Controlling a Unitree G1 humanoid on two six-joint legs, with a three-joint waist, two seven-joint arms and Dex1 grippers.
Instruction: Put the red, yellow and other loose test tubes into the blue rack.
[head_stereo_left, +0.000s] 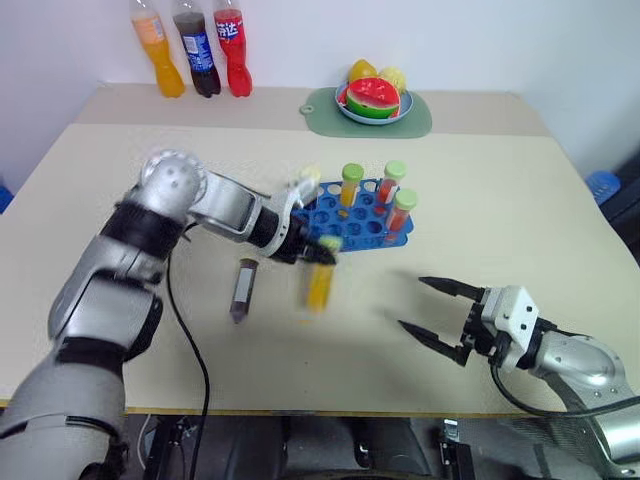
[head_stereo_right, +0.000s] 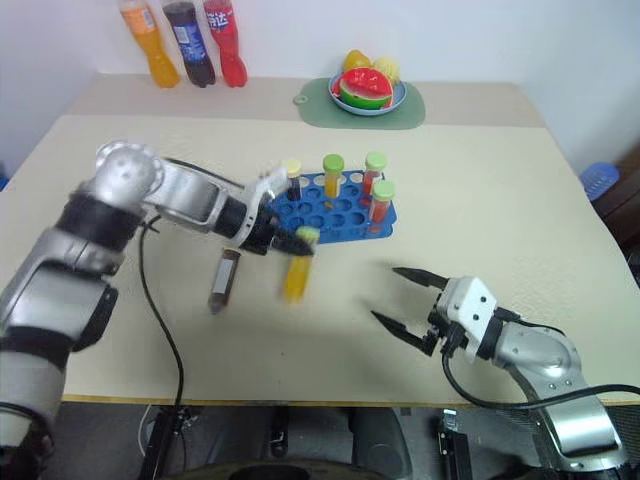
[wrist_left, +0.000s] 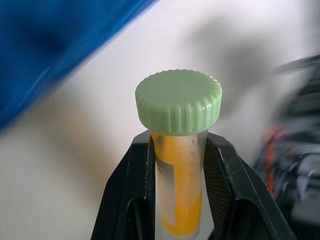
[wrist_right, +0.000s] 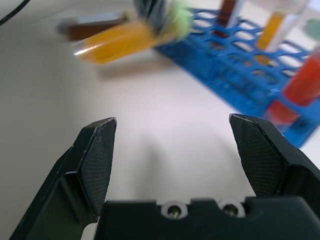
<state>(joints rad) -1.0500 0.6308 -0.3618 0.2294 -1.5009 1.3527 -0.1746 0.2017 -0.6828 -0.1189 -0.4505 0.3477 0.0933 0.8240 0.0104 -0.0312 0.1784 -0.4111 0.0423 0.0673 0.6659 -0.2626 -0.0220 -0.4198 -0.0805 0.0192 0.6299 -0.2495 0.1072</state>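
Observation:
My left gripper (head_stereo_left: 316, 250) is shut on a yellow-orange test tube (head_stereo_left: 320, 284) just under its green cap (wrist_left: 178, 102). The tube hangs above the table, just in front of the blue rack (head_stereo_left: 372, 243). A dark brown tube (head_stereo_left: 243, 290) lies loose on the table to the left of it. In the rack stand a cream-capped tube (head_stereo_left: 310, 181), a yellow one (head_stereo_left: 350, 186) and two red ones (head_stereo_left: 403, 212) with green caps. My right gripper (head_stereo_left: 430, 308) is open near the table's front right, pointing towards the rack, with nothing between its fingers (wrist_right: 100, 150).
Three soda bottles (head_stereo_left: 195, 50) stand at the back left. A green mat with a plate of fruit (head_stereo_left: 372, 100) lies at the back, behind the rack. A black cable (head_stereo_left: 190, 330) hangs from my left arm across the table's front edge.

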